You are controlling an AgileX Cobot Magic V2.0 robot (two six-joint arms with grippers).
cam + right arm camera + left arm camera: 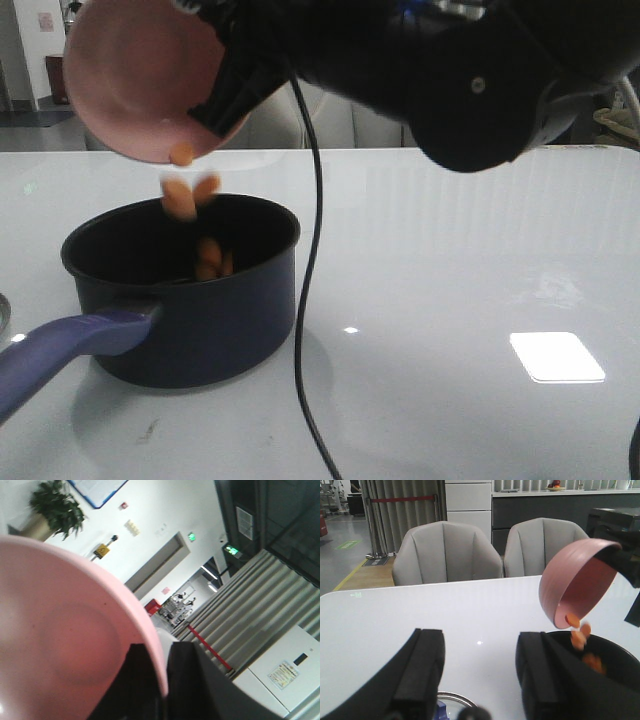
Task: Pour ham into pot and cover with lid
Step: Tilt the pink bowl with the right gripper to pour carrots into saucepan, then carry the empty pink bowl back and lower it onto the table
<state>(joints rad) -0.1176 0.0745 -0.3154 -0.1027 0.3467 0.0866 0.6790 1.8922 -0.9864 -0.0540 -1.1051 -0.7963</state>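
Note:
The dark navy pot (190, 300) stands on the white table, its purple-blue handle (70, 350) pointing to the front left. Above it my right gripper (228, 95) is shut on the rim of a pink bowl (140, 80), tipped steeply over the pot. Orange ham chunks (190, 195) are falling from the bowl's lip, and some lie inside the pot (600, 655). In the right wrist view the bowl (60, 645) fills the lower left of the frame, its rim clamped between the fingers. My left gripper (480, 665) is open and holds nothing. Just below it shows the lid's steel rim (456, 697).
A black cable (305, 300) hangs from the right arm and runs down past the pot's right side to the table's front edge. Two grey chairs (447, 550) stand behind the table's far edge.

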